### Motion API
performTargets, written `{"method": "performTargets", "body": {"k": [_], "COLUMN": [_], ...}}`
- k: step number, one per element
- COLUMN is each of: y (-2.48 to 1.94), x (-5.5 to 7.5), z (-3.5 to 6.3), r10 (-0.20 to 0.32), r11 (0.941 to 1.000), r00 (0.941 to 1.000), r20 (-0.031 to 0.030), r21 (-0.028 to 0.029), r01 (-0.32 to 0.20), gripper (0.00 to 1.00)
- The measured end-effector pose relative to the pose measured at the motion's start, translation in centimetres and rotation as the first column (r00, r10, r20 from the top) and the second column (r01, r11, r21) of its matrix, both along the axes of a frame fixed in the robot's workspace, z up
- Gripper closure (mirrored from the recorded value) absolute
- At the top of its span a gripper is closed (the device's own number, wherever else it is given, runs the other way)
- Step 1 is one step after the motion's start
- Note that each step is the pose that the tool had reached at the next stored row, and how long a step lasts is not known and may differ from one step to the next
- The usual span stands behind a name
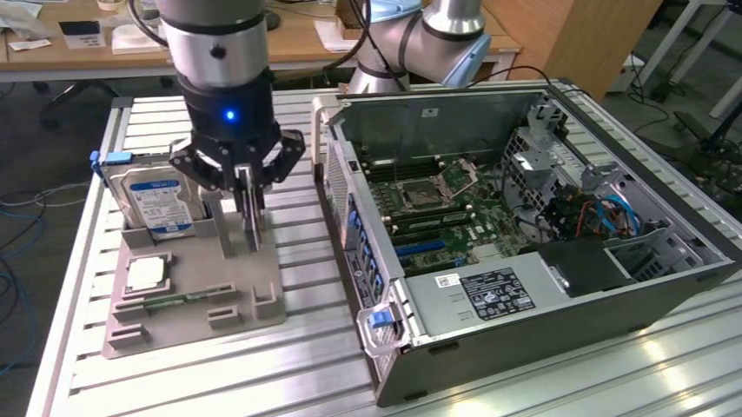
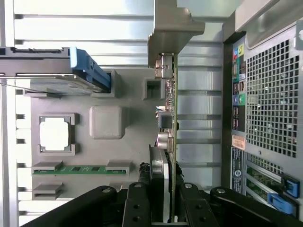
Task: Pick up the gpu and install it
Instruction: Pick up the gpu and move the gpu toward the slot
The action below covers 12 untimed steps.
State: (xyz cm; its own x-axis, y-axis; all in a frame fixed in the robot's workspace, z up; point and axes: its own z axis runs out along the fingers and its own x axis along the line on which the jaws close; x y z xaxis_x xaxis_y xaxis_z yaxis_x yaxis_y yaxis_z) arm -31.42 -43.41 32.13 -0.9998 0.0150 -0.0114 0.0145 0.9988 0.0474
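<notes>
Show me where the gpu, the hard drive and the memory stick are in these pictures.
gpu (image 2: 165, 123), wrist view, on the parts along its board.
hard drive (image 1: 156, 201), exterior view, on its label.
memory stick (image 2: 78, 169), wrist view, on the middle of its green board.

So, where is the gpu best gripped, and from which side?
Grip the gpu across its upper edge, coming from above: it is already held that way in the gripper, on edge, thin, with both flat faces exposed.

A hard drive (image 1: 156, 204) stands upright in a grey holder (image 1: 238, 291) on a slatted metal table (image 1: 313, 360). A square chip (image 1: 145, 274) and a green memory stick (image 2: 78, 169) lie in the same holder.
</notes>
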Motion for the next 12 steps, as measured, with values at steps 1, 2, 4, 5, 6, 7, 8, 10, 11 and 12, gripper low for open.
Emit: {"method": "performTargets", "body": {"k": [1,2,4,5,6,7,8,10,11,12], "y": [0.00,0.00,0.00,0.00,0.00,0.00,0.00,0.00,0.00,0.00], "x": [0.0,0.0,0.0,0.0,0.0,0.0,0.0,0.0,0.0,0.0], "z": [0.45,0.90,1.80,2.28,2.70,3.16,3.61,4.54,4.99,5.44], "r10": [0.000,0.000,0.000,0.000,0.000,0.000,0.000,0.000,0.000,0.000], "r11": [1.0000,1.0000,1.0000,1.0000,1.0000,1.0000,1.0000,1.0000,1.0000,1.0000], "r00": [1.0000,1.0000,1.0000,1.0000,1.0000,1.0000,1.0000,1.0000,1.0000,1.0000], "r20": [0.0000,-0.0001,0.0000,0.0000,0.0000,-0.0001,0.0000,0.0000,0.0001,0.0000], "r21": [0.0003,0.0007,0.0018,0.0023,0.0029,0.0036,0.0042,0.0052,0.0057,0.0061], "r01": [0.000,0.000,0.000,0.000,0.000,0.000,0.000,0.000,0.000,0.000], "gripper": [0.72,0.72,0.72,0.72,0.72,0.72,0.72,0.72,0.72,0.72]}}
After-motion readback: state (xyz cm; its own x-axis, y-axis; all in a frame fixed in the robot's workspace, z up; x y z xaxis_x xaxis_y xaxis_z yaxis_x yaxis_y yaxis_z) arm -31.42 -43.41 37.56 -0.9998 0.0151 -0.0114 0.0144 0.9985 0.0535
